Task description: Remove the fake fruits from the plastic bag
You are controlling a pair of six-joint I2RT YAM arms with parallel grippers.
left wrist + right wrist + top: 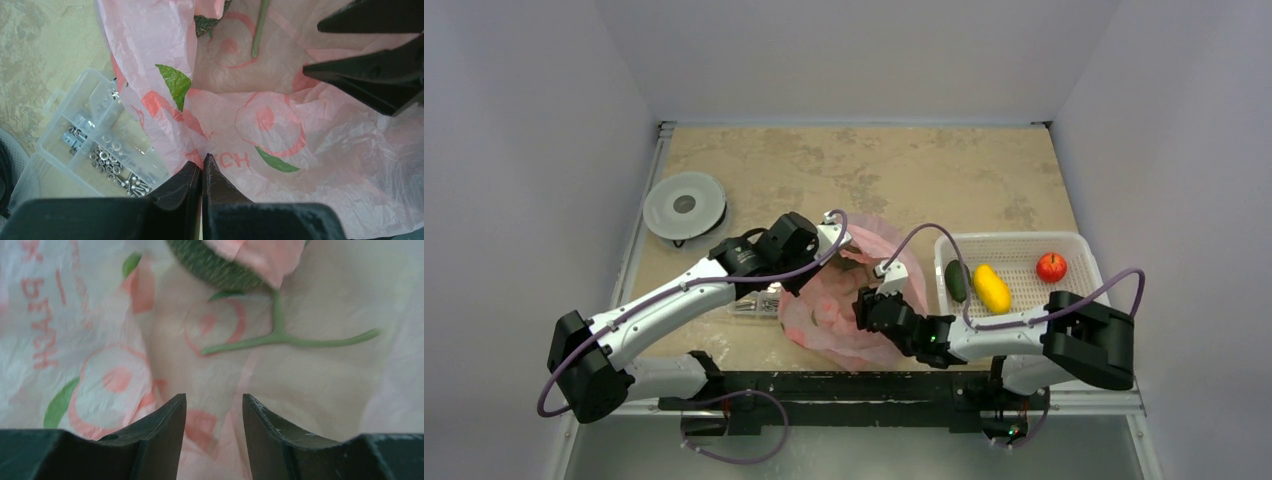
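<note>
The pink plastic bag (824,310) lies open in the middle of the table. My left gripper (842,238) is shut on the bag's film (220,125), pinching its edge at the fingertips (202,161). Inside the bag my right gripper (214,400) is open, with only film below its fingers; it also shows in the left wrist view (311,47). Ahead of it lies a green netted fake fruit (215,265) with a thin forked stem (280,335), partly under a pink fold. A dark green fruit (956,281), a yellow one (992,288) and a red one (1052,267) lie in the basket.
The white perforated basket (1014,243) stands right of the bag. A clear box of small metal parts (95,150) sits against the bag's left side. A grey round disc (685,206) lies at the back left.
</note>
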